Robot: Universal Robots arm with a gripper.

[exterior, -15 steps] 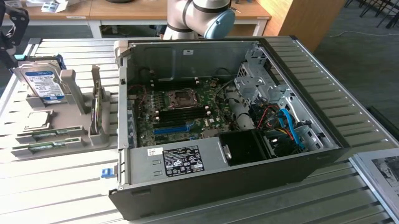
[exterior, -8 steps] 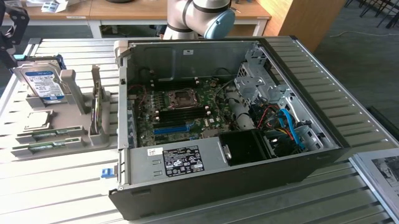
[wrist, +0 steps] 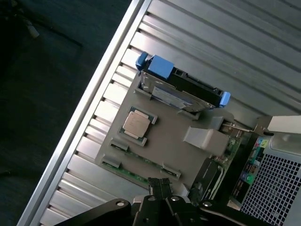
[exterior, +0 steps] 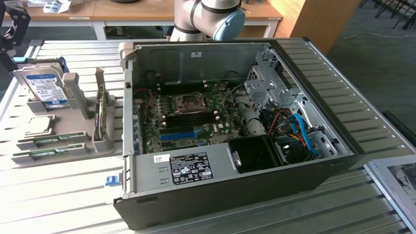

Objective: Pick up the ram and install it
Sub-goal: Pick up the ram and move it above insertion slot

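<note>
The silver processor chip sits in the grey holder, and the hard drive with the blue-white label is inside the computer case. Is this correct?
Not quite. The hard drive is not inside the computer case; the exterior view shows it standing in the grey holder beside the case. The processor chip does sit in that holder.

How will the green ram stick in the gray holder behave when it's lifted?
The ram looks thin and board-like, so it is probably stiff and light. It sits down in a slot of the gray holder, so it may resist at first. Being long and narrow, it could tilt if gripped off-centre.
</note>
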